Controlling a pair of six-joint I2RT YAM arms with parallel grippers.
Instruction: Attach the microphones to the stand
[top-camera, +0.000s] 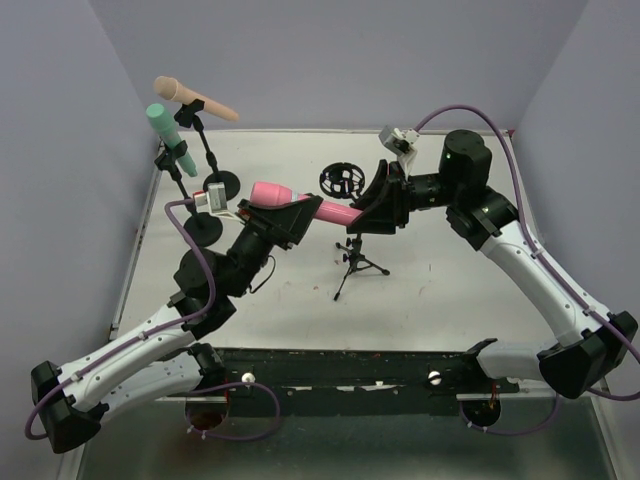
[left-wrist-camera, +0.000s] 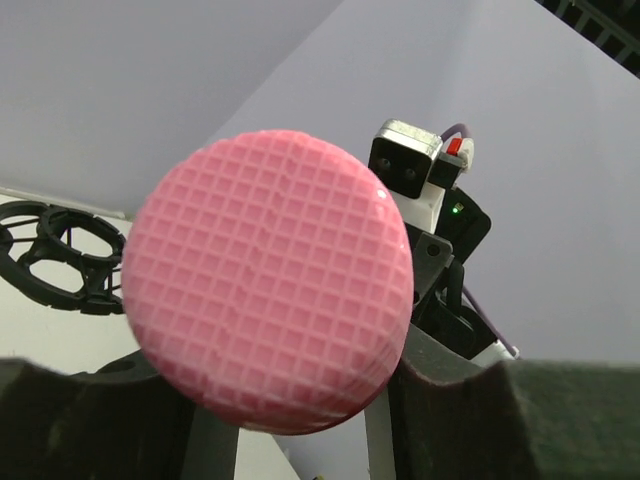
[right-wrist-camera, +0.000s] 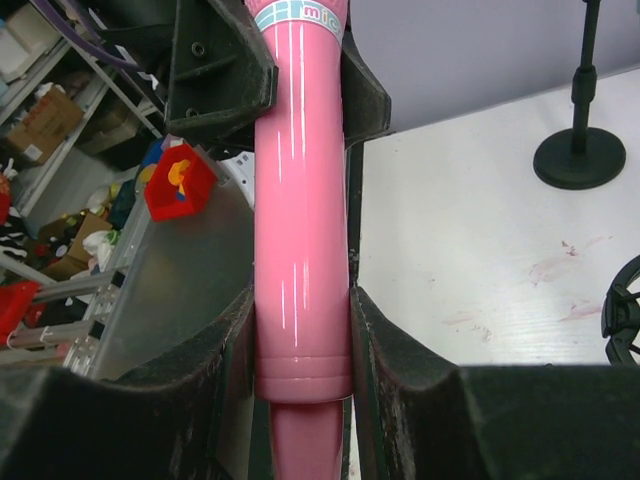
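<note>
L: my left hand (top-camera: 292, 215) clamped on the pink microphone (top-camera: 335, 210) just behind its head | R: my right hand (top-camera: 378, 208) clamped on its handle | mic level between my 2 hands | tripod stand (top-camera: 356, 262) just under my right hand

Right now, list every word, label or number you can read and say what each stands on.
"mic": on the pale band round the pink microphone, right wrist view; the frame's top edge cuts it, so more may follow.
Cardboard boxes behind: any print too blurred to read.
Nothing else readable.
</note>
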